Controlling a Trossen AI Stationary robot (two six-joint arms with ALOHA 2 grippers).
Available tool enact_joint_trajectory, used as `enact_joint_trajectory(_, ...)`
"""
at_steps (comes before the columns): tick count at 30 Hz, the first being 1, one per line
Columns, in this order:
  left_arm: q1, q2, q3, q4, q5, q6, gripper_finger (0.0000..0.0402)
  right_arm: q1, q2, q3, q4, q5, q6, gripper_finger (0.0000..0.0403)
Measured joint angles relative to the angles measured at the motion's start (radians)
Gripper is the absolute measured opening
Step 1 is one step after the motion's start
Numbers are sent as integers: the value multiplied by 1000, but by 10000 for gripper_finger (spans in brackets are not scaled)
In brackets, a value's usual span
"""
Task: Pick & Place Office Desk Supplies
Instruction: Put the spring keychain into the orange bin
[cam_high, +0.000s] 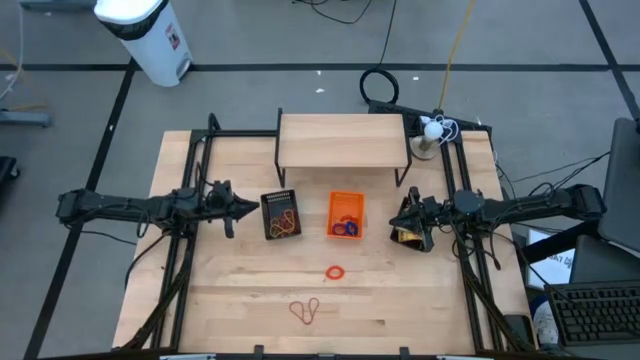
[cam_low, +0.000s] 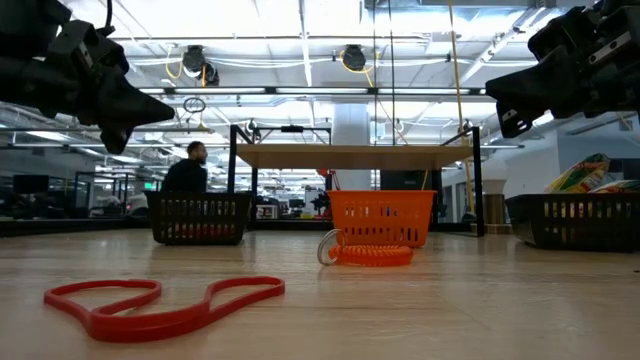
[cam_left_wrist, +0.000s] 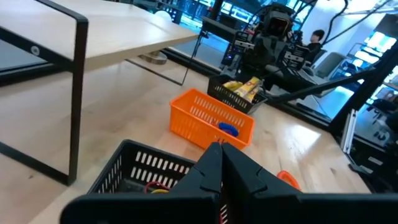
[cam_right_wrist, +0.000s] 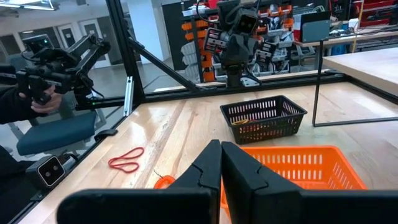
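Neither gripper holds anything. My left gripper (cam_high: 250, 208) (cam_left_wrist: 221, 168) is shut and level, hanging above the table just left of a black basket (cam_high: 281, 214) (cam_left_wrist: 143, 171) that holds rubber bands. My right gripper (cam_high: 393, 222) (cam_right_wrist: 221, 165) is also shut and level, over a second black basket (cam_high: 410, 236) (cam_left_wrist: 239, 93) with yellow packets in it. An orange basket (cam_high: 346, 215) (cam_right_wrist: 298, 165) with blue and purple rings stands between the two black ones. On the bare table lie an orange ring (cam_high: 335, 272) (cam_low: 370, 255) and, nearer the front edge, a red rubber band (cam_high: 306, 311) (cam_low: 165, 305).
A low wooden shelf on black legs (cam_high: 342, 140) stands at the table's far side, with a white object (cam_high: 432, 130) at its right end. Black frame rails run along both table sides. A person (cam_low: 187, 170) sits in the room beyond the table.
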Motion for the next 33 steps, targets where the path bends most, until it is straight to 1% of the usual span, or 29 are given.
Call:
enact_joint_trajectory(4, 0, 0, 0, -9, 5, 13, 7, 0, 0, 0, -2, 0, -1, 4)
enact_joint_trajectory(8, 0, 0, 0, -44, -12, 9, 8, 0, 0, 0, -4, 0, -7, 4)
enact_joint_trajectory(10, 0, 0, 0, -60, -13, -7, 3, 0, 0, 0, -4, 0, -7, 4)
enact_joint_trajectory(12, 0, 2, 1, -79, -11, -62, 3, 0, 0, 0, -4, 0, -7, 4)
enact_joint_trajectory(15, -28, 55, 43, -88, 20, -111, 2, -1, 0, 0, -4, 0, -9, 4)
enact_joint_trajectory(16, -49, 84, 70, -98, 9, -119, 2, -2, 0, 0, -3, 1, -11, 4)
enact_joint_trajectory(19, -137, 223, 198, -149, -86, -102, 1, -1, 0, 0, -4, 25, -17, 4)
enact_joint_trajectory(22, -223, 422, 374, -218, -171, -104, 1, -1, 0, 0, -3, 54, -17, 4)
enact_joint_trajectory(24, -265, 572, 492, -266, -194, -120, 1, -1, 0, 0, 0, 56, -16, 4)
enact_joint_trajectory(26, -295, 734, 602, -301, -194, -122, 2, -1, 0, 0, 9, 54, -16, 4)
enact_joint_trajectory(28, -314, 879, 701, -333, -169, -135, 5, -1, 0, 0, 13, 53, -16, 4)
enact_joint_trajectory(33, -331, 1192, 919, -337, -37, -148, 29, -1, 0, 0, 24, 50, 11, 4)
